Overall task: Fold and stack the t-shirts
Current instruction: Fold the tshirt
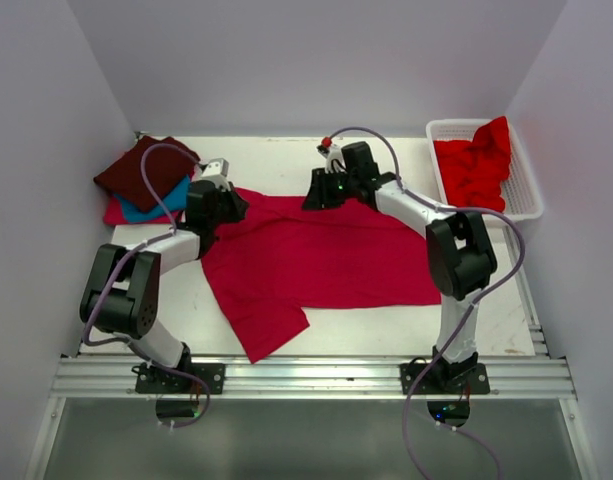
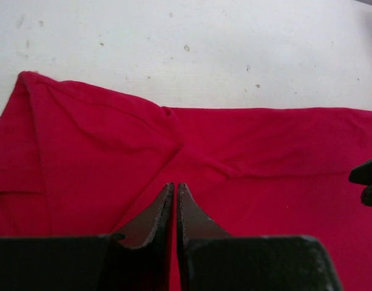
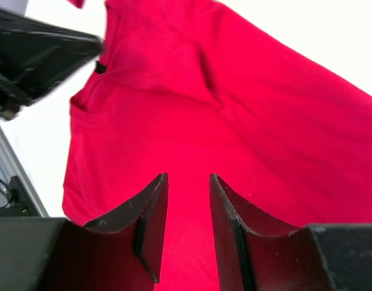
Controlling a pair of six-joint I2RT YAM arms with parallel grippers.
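Crimson-pink soft cloth t-shirt (image 1: 316, 255) lies spread almost flat across the middle of the white worktop (image 1: 286, 160), with one part trailing toward the lower centre of the top view. I judge it light, thin and limp. It will sag from whatever point I lift and will not keep a shape, and a single layer could slide out of a shallow pinch. The best hold looks like a small bunched fold right at its upper edge, one near each end, raised evenly so the cloth hangs straight.

My left fingers (image 2: 169, 197) are pressed together over the cloth near its upper-left edge. Creases run toward the tips, but I cannot tell whether a fold is caught between them. My right fingers (image 3: 161, 188) stand apart over the shirt's upper edge, red cloth showing through the gap and nothing gripped.

At upper left sits a folded stack: a dark maroon shirt (image 1: 146, 165) over a teal blue shirt (image 1: 161, 207) over a pink-red shirt (image 1: 116, 213). A bright red shirt (image 1: 476, 165) is heaped in the white plastic lattice basket (image 1: 534, 195) at upper right
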